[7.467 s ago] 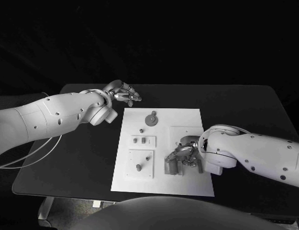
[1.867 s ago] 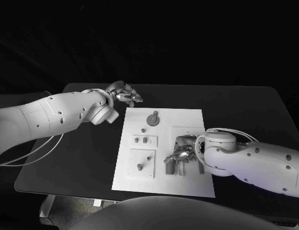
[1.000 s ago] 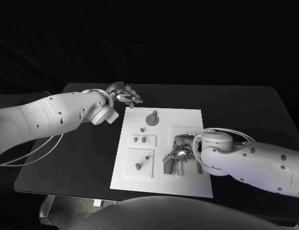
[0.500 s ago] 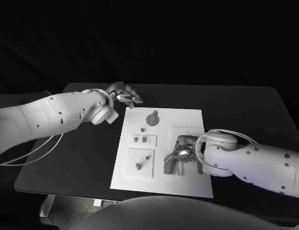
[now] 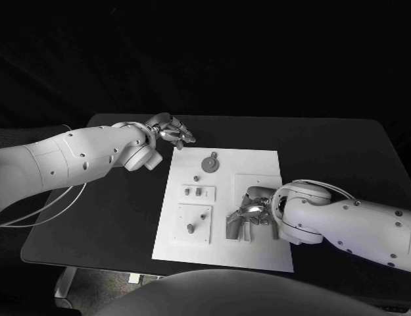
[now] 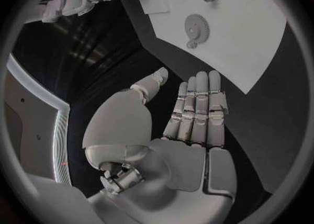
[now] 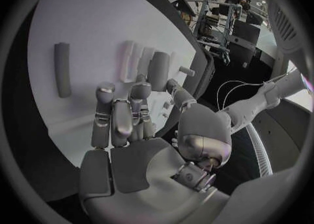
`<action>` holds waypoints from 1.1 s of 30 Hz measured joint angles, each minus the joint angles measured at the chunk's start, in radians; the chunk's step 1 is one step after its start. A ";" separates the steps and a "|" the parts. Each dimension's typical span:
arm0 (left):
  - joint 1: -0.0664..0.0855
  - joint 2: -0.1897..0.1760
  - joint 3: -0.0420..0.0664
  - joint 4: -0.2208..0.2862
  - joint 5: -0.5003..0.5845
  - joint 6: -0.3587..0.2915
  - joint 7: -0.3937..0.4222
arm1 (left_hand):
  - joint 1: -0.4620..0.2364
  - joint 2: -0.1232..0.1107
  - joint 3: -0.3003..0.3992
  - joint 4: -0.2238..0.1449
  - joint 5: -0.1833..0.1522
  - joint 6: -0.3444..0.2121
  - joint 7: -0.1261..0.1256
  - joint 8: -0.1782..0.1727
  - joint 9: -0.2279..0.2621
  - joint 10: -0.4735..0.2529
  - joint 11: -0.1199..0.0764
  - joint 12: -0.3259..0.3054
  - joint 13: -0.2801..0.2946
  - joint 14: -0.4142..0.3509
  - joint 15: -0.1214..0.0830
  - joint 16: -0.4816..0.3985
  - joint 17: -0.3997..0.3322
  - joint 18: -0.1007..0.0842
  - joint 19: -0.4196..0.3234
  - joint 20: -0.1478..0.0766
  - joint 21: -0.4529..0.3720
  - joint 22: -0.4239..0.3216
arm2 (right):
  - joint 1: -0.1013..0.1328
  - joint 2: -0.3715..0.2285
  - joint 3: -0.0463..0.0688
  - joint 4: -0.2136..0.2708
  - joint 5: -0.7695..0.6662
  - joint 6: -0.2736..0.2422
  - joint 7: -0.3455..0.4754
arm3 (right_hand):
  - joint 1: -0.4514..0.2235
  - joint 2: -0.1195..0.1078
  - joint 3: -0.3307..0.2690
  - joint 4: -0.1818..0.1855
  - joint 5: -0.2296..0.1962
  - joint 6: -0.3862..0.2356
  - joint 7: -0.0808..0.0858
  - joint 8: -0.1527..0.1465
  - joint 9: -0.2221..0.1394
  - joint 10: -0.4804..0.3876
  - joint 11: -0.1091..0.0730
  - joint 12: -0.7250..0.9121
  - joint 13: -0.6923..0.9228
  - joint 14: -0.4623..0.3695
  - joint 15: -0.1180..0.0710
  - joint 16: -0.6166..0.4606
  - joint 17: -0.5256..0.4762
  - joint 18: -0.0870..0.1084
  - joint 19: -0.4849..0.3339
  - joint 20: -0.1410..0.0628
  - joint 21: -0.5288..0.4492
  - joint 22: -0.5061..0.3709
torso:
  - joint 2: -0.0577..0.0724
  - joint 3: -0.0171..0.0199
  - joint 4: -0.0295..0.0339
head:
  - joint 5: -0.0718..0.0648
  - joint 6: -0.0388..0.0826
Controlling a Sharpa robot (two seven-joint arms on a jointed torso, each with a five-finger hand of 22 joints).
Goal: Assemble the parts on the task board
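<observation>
From the head camera you've got the task board (image 5: 226,197) lying mid-table (image 5: 338,145), with your right hand (image 5: 250,212) down over its near right part, fingers bent onto a cluster of grey parts (image 5: 233,227). Whether anything is actually gripped there, you cannot tell from up here. Your left hand (image 5: 170,130) hovers just off the board's far left corner, above bare table.

Left wrist camera now: your left hand (image 6: 190,124) is flat, fingers straight and close together, thumb out to the side, holding nothing. Beyond the fingertips you get the board's corner and a gear-shaped part (image 6: 197,28) on it, detail the head camera only hints at.

Right wrist camera: your right hand (image 7: 131,130) has its fingers curled down toward the board, fingertips (image 7: 106,92) near a grey upright peg (image 7: 157,70) beside pale slots. A separate grey bar (image 7: 62,69) lies flat, well apart. Contact is hidden, so the grasp is still not clear.
</observation>
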 measured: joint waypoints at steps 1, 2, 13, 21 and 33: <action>0.000 -0.001 0.000 0.000 -0.001 0.001 -0.001 | 0.000 0.000 0.000 0.000 0.000 0.000 0.000 0.000 0.000 -0.002 0.002 0.000 0.000 0.000 0.000 0.000 0.001 0.000 0.000 0.000 0.000 0.000 | 0.000 -0.001 0.000 0.000 0.004 0.000 0.001 | 0.002 0.002 0.000 0.000 0.000 0.000 0.000 0.000 0.000 0.000 0.000 0.000 0.000 0.000 0.000 0.000 0.000 0.000 0.000 0.000 0.000 0.000 | 0.000 0.0000 0.0000 | 0.000 0.000; 0.000 -0.001 0.000 -0.001 -0.002 0.001 -0.002 | 0.000 0.000 0.000 0.000 0.000 0.000 0.000 0.000 0.000 -0.003 0.003 0.000 0.000 0.000 0.000 -0.001 0.001 -0.001 0.000 0.000 0.000 0.000 | 0.001 -0.002 0.000 0.001 0.007 -0.001 0.002 | 0.003 0.003 0.000 0.000 0.000 0.000 0.000 -0.001 0.000 0.000 0.000 0.000 0.000 -0.001 0.001 0.000 0.000 0.000 0.000 0.000 0.000 0.000 | 0.000 0.0001 0.0000 | 0.000 0.000; 0.000 -0.004 0.000 -0.003 -0.006 0.007 -0.008 | 0.000 0.000 0.000 0.000 0.000 0.000 0.000 0.000 0.000 -0.003 0.003 0.000 -0.001 0.000 0.000 -0.004 0.002 -0.006 0.000 0.000 -0.004 0.001 | 0.016 -0.012 0.002 0.006 0.027 -0.004 0.012 | 0.005 0.005 0.022 -0.023 0.000 -0.003 0.005 0.001 0.000 0.000 0.000 0.000 0.000 -0.003 0.003 0.000 0.000 0.000 0.000 0.000 0.000 0.000 | 0.000 0.0001 0.0000 | 0.001 0.000; 0.000 -0.005 0.000 -0.005 -0.009 0.010 -0.012 | 0.000 0.000 0.000 0.000 0.000 0.000 0.000 0.000 0.000 -0.003 0.003 0.000 -0.002 0.000 0.000 -0.004 0.002 -0.008 0.000 0.000 -0.004 0.001 | 0.018 -0.015 0.002 0.009 0.030 -0.010 0.017 | 0.005 0.005 0.046 -0.042 -0.001 -0.005 0.005 0.001 0.000 0.000 0.000 -0.004 0.000 -0.003 0.003 0.000 -0.001 0.000 0.000 0.001 0.000 0.000 | 0.000 0.0001 0.0000 | 0.001 0.000; 0.000 -0.005 -0.001 -0.005 -0.014 0.017 -0.018 | 0.000 0.000 0.000 0.000 0.000 0.000 0.000 0.000 0.000 -0.005 0.005 0.000 -0.002 0.000 0.000 -0.004 0.003 -0.004 0.000 0.000 -0.004 0.001 | 0.043 -0.028 0.009 0.016 0.075 0.021 0.025 | 0.005 0.005 0.046 -0.042 -0.004 -0.005 0.004 0.000 0.000 0.000 0.000 -0.004 -0.001 -0.005 0.005 0.000 -0.003 0.000 0.001 0.005 0.000 0.000 | 0.000 0.0001 0.0000 | 0.004 0.000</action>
